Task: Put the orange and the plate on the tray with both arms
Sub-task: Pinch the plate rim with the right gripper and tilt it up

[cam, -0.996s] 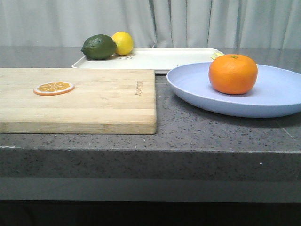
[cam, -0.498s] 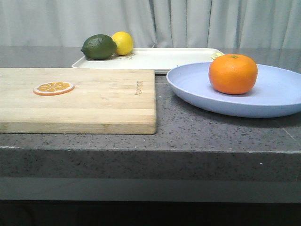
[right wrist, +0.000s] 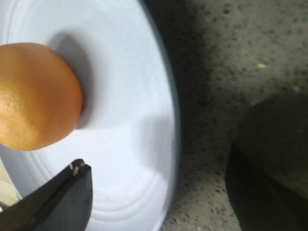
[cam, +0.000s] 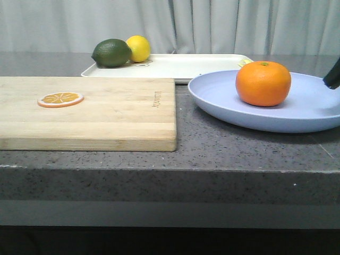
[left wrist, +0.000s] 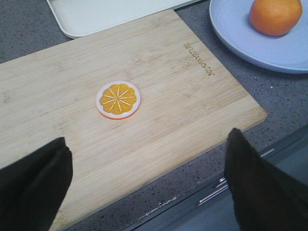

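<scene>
The whole round bright-orange fruit [cam: 263, 83] sits on the large shallow pale lavender-blue plate [cam: 223, 101], which rests on the speckled dark grey stone counter [cam: 212, 143], well to the right. Behind the plate lies the flat cream-white rectangular tray [cam: 180, 66], with a dark green lime [cam: 111, 52] and a yellow lemon [cam: 139, 48] at its far left corner. To the left, a thick light wooden cutting board [cam: 106, 114] carries a thin flat orange slice [cam: 60, 99].

The right gripper [right wrist: 159, 197] hangs over the plate's rim beside the orange, jaws spread wide with nothing between them. The left gripper [left wrist: 144, 185] hovers above the board's near edge, its dark fingers [left wrist: 33, 183] parted and empty.
</scene>
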